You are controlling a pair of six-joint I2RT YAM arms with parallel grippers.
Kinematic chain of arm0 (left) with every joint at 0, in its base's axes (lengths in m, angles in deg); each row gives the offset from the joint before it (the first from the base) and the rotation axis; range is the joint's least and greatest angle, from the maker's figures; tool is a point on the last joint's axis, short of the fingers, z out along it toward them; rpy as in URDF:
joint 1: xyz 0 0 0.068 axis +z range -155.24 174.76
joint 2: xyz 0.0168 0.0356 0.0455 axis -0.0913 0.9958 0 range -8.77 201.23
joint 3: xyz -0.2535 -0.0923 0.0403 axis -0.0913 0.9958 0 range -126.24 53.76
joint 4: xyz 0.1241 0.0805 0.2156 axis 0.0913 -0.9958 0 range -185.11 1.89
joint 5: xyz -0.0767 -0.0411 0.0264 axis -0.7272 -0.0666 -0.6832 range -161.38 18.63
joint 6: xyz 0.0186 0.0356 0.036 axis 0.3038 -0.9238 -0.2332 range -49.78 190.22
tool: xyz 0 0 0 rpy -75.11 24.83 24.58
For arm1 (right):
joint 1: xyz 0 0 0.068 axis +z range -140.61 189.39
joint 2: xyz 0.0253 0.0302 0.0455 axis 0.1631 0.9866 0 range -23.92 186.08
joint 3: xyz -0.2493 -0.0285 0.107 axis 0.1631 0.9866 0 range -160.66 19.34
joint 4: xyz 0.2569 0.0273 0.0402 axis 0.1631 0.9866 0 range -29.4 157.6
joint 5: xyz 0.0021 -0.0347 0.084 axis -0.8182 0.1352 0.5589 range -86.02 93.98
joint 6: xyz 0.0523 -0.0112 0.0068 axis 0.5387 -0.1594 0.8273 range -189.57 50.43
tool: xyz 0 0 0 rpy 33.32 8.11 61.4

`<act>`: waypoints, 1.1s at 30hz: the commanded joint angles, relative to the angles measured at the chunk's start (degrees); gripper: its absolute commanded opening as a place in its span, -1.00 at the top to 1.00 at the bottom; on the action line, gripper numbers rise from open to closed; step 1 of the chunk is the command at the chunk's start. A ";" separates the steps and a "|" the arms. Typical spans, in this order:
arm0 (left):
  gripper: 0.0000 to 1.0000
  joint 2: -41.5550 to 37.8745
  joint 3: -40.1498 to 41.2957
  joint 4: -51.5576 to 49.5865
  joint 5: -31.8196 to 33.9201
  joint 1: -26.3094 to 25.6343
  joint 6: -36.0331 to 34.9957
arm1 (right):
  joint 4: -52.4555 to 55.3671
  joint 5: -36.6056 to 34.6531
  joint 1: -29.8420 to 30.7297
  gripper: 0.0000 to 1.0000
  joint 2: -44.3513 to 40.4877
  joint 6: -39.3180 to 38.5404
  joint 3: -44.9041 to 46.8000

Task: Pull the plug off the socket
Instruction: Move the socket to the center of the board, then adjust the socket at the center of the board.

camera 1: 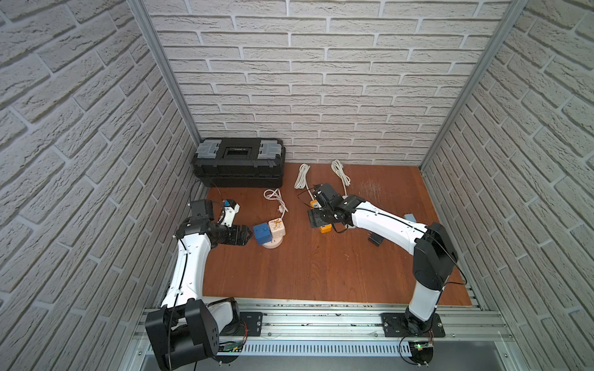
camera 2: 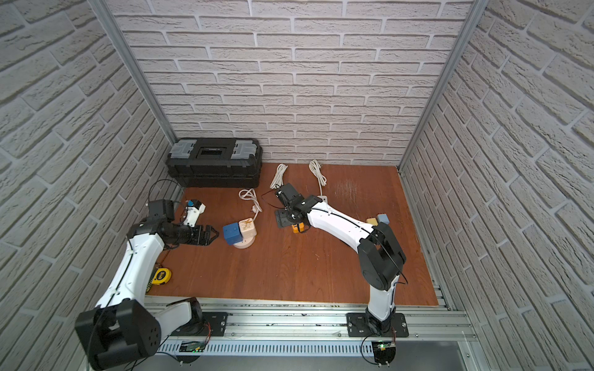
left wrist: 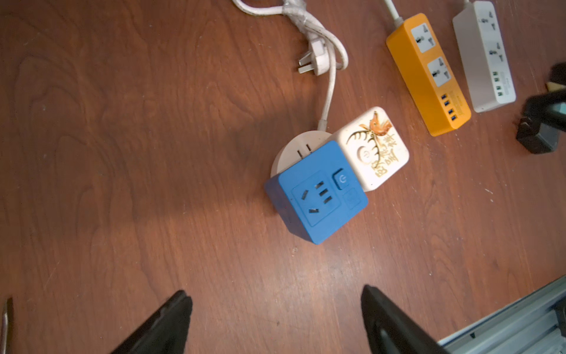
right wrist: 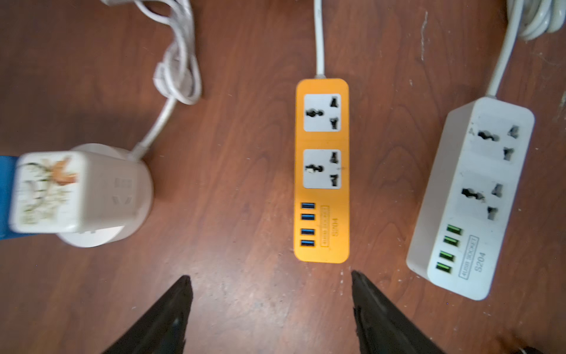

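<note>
blue plug (left wrist: 317,196) sat on the round socket (left wrist: 288,153), not yet pulled; left claw (left wrist: 274,291) spread, empty, just short of it; right claw (right wrist: 269,275) spread, empty.

In both top views the right arm (camera 1: 385,221) covers most of the orange power strip (camera 1: 325,228), so only one or both ends show. In a top view just a sliver of the white power strip (camera 2: 323,198) shows. A black object (camera 1: 375,240) lies half under that arm, its kind unclear. Two blocks (camera 2: 383,219) beside it are too small to identify. The left arm (camera 2: 128,266) partly hides a yellow tape measure (camera 2: 160,276). In the right wrist view the frame edge cuts off the blue adapter (right wrist: 6,196). The cream adapter (right wrist: 46,193) there is blurred, its print unreadable. Both cover much of the round socket base (right wrist: 92,239).
</note>
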 commanded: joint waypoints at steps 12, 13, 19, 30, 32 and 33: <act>-0.47 3.54 -2.59 -1.83 -2.47 1.26 -0.46 | 0.94 8.49 4.81 0.02 9.03 -0.76 -12.69; -0.41 3.54 -2.59 -1.89 -2.53 1.29 -0.58 | 1.07 8.82 4.78 0.08 11.77 -0.61 -14.49; -0.34 4.80 -3.01 -2.93 -2.70 1.25 -1.55 | 3.79 11.45 4.08 0.21 23.18 0.28 -28.39; -0.37 7.33 -3.04 -5.39 -5.63 1.29 -5.37 | 7.71 13.94 3.98 0.20 37.92 -1.08 -47.06; -0.37 7.91 -2.95 -5.62 -5.97 1.24 -6.01 | 8.70 14.26 4.01 0.20 38.92 -1.25 -47.77; -0.37 8.29 -3.03 -5.90 -6.29 1.23 -6.40 | 8.78 14.35 3.99 0.20 38.79 -1.26 -47.24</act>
